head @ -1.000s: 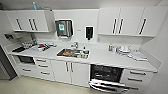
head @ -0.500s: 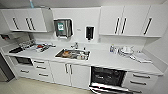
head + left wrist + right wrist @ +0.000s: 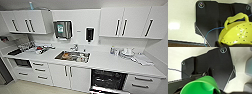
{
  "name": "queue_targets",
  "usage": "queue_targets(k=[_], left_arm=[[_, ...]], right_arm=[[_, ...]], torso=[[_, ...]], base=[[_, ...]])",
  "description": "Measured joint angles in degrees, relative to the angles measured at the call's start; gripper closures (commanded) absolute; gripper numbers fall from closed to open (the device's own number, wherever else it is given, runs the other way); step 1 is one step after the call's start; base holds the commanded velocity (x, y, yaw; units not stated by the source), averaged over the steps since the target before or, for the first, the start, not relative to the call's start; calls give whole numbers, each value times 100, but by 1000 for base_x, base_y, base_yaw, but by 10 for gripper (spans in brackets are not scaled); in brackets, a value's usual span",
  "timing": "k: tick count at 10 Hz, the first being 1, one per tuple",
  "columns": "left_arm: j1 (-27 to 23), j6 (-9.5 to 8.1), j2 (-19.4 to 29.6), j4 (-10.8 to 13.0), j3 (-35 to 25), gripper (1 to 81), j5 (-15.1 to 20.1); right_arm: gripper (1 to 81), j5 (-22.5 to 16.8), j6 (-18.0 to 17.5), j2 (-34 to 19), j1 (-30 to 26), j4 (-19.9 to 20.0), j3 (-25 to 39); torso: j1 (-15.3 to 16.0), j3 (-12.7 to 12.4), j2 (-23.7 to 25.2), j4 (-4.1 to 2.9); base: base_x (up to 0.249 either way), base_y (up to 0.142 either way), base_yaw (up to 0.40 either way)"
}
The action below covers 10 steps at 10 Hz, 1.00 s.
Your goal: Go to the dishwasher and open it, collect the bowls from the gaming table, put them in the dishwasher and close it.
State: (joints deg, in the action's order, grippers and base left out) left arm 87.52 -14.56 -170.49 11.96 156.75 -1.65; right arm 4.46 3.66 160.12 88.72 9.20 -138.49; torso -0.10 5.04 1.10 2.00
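The dishwasher [image 3: 108, 80] sits under the white counter, right of the sink. It stands open, with a dark inside and racks, and its door is down at the lower edge of the head view. In the left wrist view a yellow-green bowl [image 3: 238, 33] with small holes and a loop handle hangs close to the camera, held by my left gripper [image 3: 220, 44]. A bright green bowl [image 3: 199, 85] sits in my right gripper [image 3: 218, 91] in the right wrist view. The gaming table is out of view.
A steel sink [image 3: 72, 56] with dishes is set in the long white counter [image 3: 105, 63]. Plates and cups [image 3: 127, 53] stand at its right end and clutter [image 3: 40, 48] at its left. White cabinets [image 3: 125, 22] hang above, and a built-in oven [image 3: 22, 63] and drawers are lower left.
The whole kitchen has slid slightly down and grown a little in the head view, so the camera has moved nearer. Nothing in the kitchen itself has moved.
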Motion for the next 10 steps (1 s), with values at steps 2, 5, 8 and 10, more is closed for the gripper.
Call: queue_targets(k=[2,5,8,10], left_arm=[[-127,0,0,0,0,811,-41],[-105,0,0,0,0,811,-50],[-96,0,2,0,0,811,-50],[-96,0,0,0,0,811,-52]], right_arm=[[811,57,0,2,-149,5,0],[811,38,0,2,-112,2,0],[811,41,0,0,-112,2,0],[811,44,0,0,-112,5,0]], torso=[[7,0,-2,0],[7,0,-2,0],[7,0,-2,0],[9,0,-2,0]], base=[[109,0,0],[109,0,0],[109,0,0],[109,0,0]])
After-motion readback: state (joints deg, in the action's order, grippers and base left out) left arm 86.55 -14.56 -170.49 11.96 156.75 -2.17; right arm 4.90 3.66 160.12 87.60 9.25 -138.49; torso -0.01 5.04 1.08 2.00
